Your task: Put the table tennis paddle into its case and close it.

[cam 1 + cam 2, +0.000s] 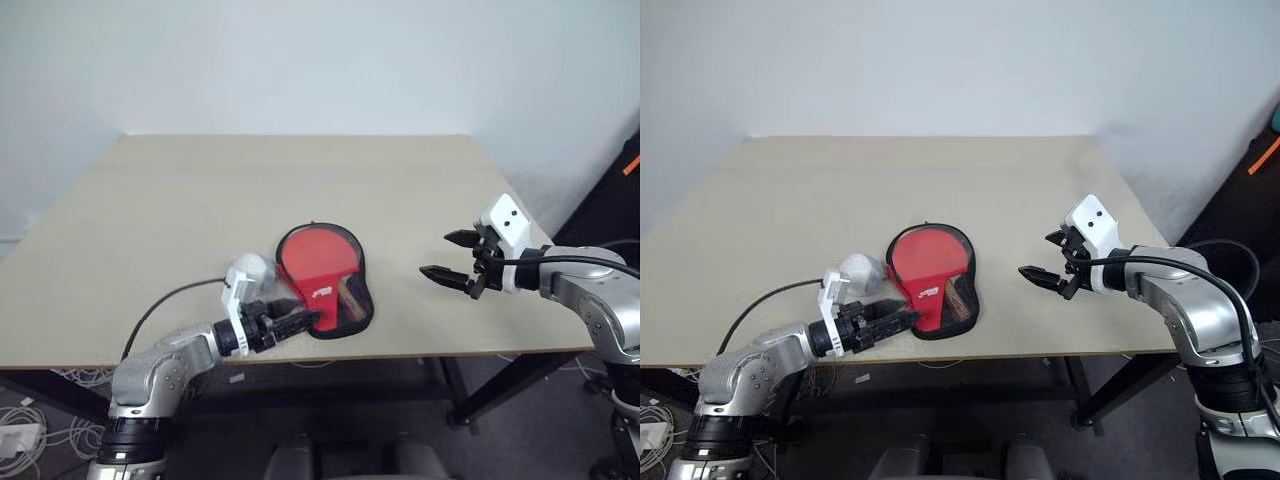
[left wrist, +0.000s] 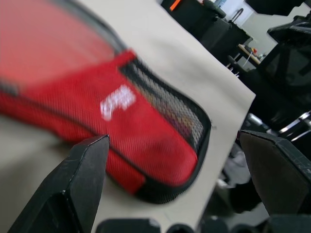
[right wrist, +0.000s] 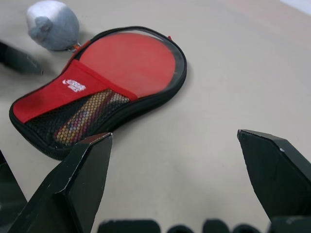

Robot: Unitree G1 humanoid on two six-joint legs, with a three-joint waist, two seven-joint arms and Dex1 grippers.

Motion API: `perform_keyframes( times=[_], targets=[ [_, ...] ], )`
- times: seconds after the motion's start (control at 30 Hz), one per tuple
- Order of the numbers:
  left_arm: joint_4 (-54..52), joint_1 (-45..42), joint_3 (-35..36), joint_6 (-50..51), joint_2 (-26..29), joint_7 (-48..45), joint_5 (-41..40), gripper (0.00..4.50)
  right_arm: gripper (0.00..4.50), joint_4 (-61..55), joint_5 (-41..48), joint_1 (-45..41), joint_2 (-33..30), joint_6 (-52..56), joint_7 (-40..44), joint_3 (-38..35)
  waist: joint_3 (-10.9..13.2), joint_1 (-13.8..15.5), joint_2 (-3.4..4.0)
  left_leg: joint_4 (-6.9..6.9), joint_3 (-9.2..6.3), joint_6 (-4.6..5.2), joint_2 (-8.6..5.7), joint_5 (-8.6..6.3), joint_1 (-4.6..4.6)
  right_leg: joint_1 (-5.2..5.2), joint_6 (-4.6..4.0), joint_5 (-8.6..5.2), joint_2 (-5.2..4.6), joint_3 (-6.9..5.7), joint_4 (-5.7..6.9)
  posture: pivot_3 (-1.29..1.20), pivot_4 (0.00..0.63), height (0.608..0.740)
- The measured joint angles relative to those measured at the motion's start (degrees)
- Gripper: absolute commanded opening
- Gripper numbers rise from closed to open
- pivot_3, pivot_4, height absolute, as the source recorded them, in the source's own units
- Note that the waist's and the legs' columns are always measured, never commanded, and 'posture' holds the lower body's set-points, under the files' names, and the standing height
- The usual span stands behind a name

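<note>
The case [image 1: 325, 285] lies flat near the table's front edge, black-trimmed with a red logo panel [image 3: 58, 94]. The table tennis paddle sits inside it: its red face [image 3: 131, 60] shows through the clear half and its wooden handle [image 3: 82, 116] through the mesh. I cannot tell whether the zip is shut. My left gripper [image 1: 305, 320] is open, low at the front edge, its fingers [image 2: 82, 184] pointing at the case's handle end and just short of it. My right gripper [image 1: 440, 254] hangs open above the table, to the right of the case and well apart from it.
A pale grey-white ball [image 1: 252, 268] rests on the table [image 1: 300, 180] just left of the case, beside my left wrist. The table's front edge runs right under the case's handle end. Cables lie on the floor at the lower left.
</note>
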Motion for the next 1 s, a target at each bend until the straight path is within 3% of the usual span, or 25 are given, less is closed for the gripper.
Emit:
perform_keyframes(
  times=[0.23,1.0],
  targets=[
    [0.31,0.06,0.57,4.98,-2.57,4.49,-1.7,4.5,4.47,-0.98,0.49,0.19,1.18,0.9,-0.9,0.0,0.0,-0.03,0.0,0.0,0.0,0.0,0.0,0.0,0.01,-0.01,0.0,0.01,0.02,0.01,0.03,0.0,0.0,0.74],
    [-3.15,2.61,6.33,15.52,-2.85,12.08,-9.67,4.5,4.47,-4.35,2.38,1.98,3.21,4.34,-5.32,-0.71,-0.06,-0.04,0.1,-0.07,0.02,-0.01,0.0,-0.01,0.24,0.16,-0.02,-0.02,0.01,0.03,-0.01,0.0,0.0,0.74]
  ],
)
